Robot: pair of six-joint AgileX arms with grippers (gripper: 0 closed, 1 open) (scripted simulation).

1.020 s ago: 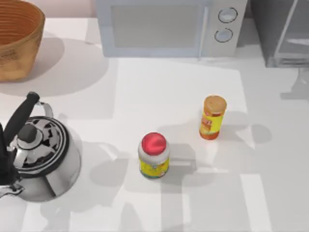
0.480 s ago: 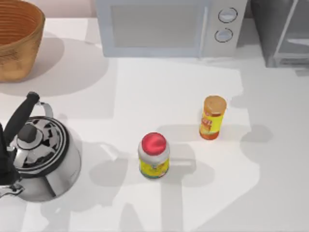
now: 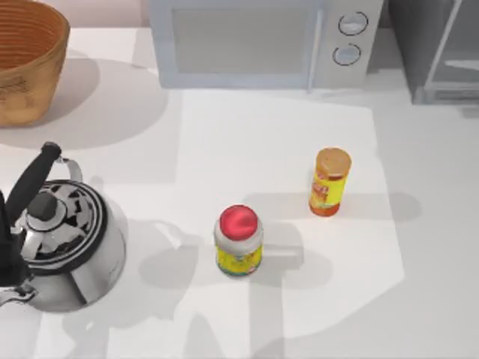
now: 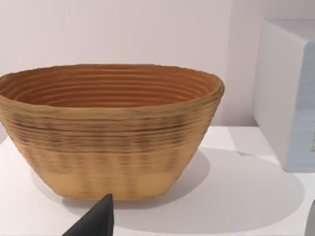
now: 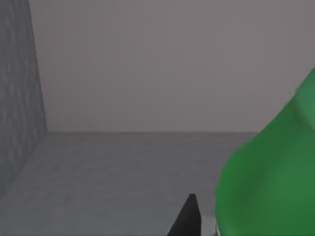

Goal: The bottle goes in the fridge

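1. Here, in the right wrist view, the bottle (image 5: pixel 275 172) looms large and green right beside the one dark fingertip (image 5: pixel 187 219) of the right gripper that shows; whether the gripper is clamped on it or apart I cannot tell.
2. Behind the bottle are a plain grey floor and grey walls, seemingly the inside of the fridge (image 3: pixel 438 48), which stands at the far right corner of the surface (image 3: pixel 262 134) in the top view.
3. In the left wrist view, a dark fingertip (image 4: pixel 96 221) of the left gripper points toward the woven basket (image 4: pixel 108 130) at the far left; its state cannot be told either.
4. The microwave (image 3: pixel 262 41) stands at the far middle, just left of the fridge.
5. The orange-lidded jar (image 3: pixel 330 182) stands upright right of centre, with the red-lidded jar (image 3: pixel 239 241) nearer and to its left, apart from it.
6. The kettle (image 3: pixel 63 239) sits at the near left.
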